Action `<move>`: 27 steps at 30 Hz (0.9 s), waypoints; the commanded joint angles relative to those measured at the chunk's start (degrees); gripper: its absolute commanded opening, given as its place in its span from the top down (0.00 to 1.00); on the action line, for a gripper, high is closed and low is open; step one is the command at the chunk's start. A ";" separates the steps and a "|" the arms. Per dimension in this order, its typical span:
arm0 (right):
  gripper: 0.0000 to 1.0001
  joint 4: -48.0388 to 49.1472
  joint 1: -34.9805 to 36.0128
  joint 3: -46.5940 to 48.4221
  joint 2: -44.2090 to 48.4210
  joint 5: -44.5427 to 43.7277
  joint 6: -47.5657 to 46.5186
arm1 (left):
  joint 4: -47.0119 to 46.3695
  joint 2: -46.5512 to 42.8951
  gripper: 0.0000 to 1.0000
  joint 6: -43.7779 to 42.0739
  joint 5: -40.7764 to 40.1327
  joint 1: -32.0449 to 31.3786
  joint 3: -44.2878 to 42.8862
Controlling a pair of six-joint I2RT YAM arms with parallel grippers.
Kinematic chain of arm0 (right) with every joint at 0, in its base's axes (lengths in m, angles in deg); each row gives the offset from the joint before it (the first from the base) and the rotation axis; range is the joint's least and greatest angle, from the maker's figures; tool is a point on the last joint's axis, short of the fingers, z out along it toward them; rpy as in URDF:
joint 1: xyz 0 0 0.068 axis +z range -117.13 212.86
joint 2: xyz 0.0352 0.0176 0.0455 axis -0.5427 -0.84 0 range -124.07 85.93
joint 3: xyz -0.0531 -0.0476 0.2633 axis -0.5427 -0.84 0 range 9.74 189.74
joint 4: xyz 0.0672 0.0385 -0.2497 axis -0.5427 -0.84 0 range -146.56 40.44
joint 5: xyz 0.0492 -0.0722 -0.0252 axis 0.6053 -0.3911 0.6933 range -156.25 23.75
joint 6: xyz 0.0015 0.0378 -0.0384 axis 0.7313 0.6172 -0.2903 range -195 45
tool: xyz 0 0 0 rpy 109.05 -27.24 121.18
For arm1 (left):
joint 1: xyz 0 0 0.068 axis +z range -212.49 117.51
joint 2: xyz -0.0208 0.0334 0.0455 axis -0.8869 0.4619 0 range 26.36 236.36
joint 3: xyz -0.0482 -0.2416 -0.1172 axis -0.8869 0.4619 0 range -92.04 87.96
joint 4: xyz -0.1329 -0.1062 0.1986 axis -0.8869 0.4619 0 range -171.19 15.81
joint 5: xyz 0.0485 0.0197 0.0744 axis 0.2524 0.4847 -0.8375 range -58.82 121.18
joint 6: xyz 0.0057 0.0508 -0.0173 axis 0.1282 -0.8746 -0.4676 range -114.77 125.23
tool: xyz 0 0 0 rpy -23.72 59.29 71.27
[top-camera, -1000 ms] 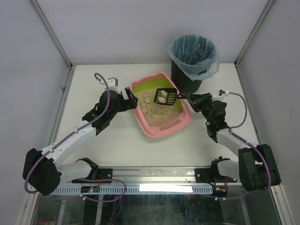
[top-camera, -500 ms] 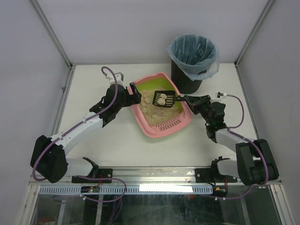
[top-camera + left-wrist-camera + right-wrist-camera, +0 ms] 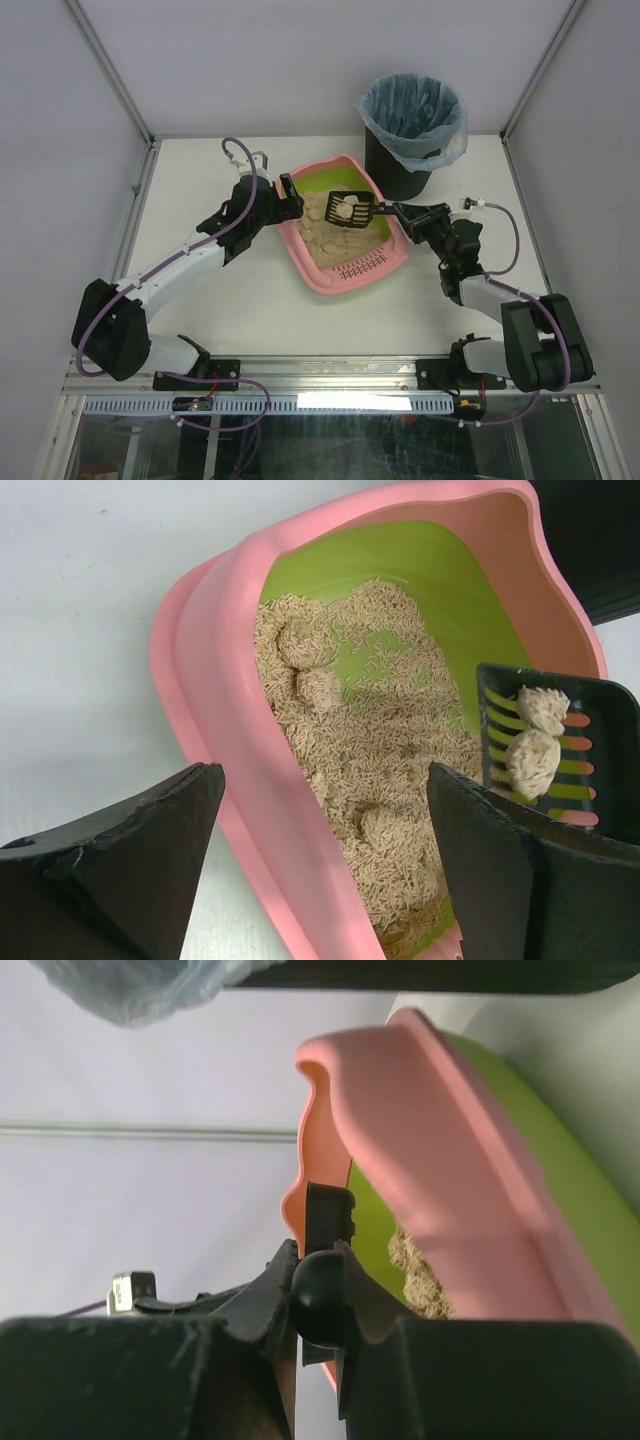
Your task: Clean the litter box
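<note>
no readable text, labels or numbers anywhere

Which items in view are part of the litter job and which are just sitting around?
In the job: litter box; scoop, held in the right gripper, carrying two clumps; more clumps in the litter; bin with blue bag, likely the dump spot; left gripper, open astride the box rim.
Just there: table; metal rail at the near edge.

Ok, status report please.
Left tool open, astride litter box rim. Right tool shut on scoop, two clumps aboard, over the box. Nothing blocking path to bin.
</note>
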 commanded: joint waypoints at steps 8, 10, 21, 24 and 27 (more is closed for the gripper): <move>1.00 3.99 1.75 3.09 1.28 1.93 -1.10 | -0.15 1.98 0.18 1.82 -1.11 -0.20 -3.77; 1.00 3.53 -1.73 0.91 2.43 0.63 0.65 | 0.41 2.26 0.18 1.80 -1.52 -0.54 -4.32; 1.00 2.97 -0.57 2.53 2.46 3.40 -0.16 | 1.86 3.70 0.24 3.73 -3.92 -2.65 -3.82; 1.00 2.60 -0.62 2.34 2.36 2.84 -1.22 | 2.21 5.12 0.24 3.48 -3.02 -2.86 -4.35; 1.00 3.75 -3.58 0.69 3.21 2.49 1.34 | 2.72 4.97 0.24 3.42 -3.01 -3.20 -4.01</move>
